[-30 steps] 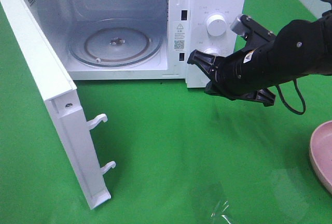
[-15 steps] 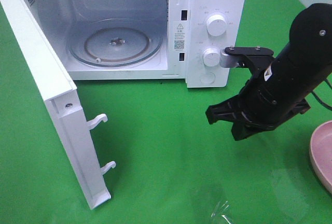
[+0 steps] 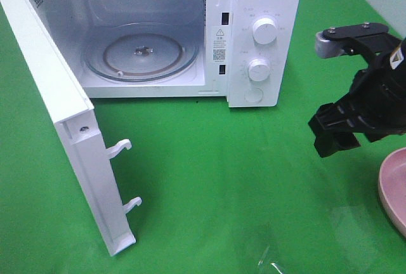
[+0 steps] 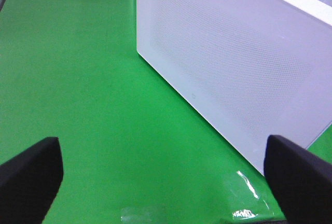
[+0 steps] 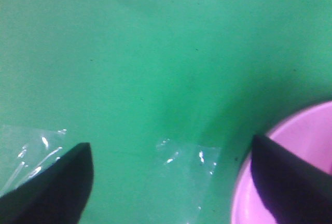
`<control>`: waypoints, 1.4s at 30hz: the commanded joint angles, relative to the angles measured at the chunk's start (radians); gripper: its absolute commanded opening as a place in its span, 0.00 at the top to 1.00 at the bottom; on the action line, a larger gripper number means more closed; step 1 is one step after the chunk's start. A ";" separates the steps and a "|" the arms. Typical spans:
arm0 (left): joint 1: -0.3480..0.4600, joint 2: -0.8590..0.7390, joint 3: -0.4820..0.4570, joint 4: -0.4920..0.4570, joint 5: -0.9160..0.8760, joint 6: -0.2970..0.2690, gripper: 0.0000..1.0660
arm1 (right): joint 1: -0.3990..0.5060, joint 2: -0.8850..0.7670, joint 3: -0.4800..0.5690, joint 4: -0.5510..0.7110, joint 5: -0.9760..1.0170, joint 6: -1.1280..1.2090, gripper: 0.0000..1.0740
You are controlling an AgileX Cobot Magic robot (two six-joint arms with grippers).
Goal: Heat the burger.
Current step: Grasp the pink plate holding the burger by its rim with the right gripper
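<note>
The burger is out of view in every frame. The white microwave (image 3: 263,7) stands at the back with its door (image 3: 70,128) swung wide open to the left. Its glass turntable (image 3: 143,55) is bare. My right gripper (image 3: 336,142) hangs open and empty at the right, pointing down just left of the pink plate (image 3: 394,188). In the right wrist view the gripper (image 5: 171,182) is open over green cloth, with the plate's rim (image 5: 311,130) beside one finger. My left gripper (image 4: 166,182) is open and empty, facing the outer side of the door (image 4: 233,63).
Green cloth (image 3: 209,179) covers the table. Shiny patches of clear tape lie on it near the front (image 3: 273,261) and under the right gripper (image 5: 187,162). The door's two latch hooks (image 3: 120,148) stick out toward the middle.
My right arm has swung away from the microwave's control panel, moving right and turning its gripper downward, to hang beside the pink plate. The microwave and door have not moved.
</note>
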 commanded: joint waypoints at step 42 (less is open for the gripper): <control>-0.005 -0.015 0.004 -0.005 -0.014 -0.001 0.08 | -0.248 0.199 0.093 -0.038 -0.022 0.025 0.18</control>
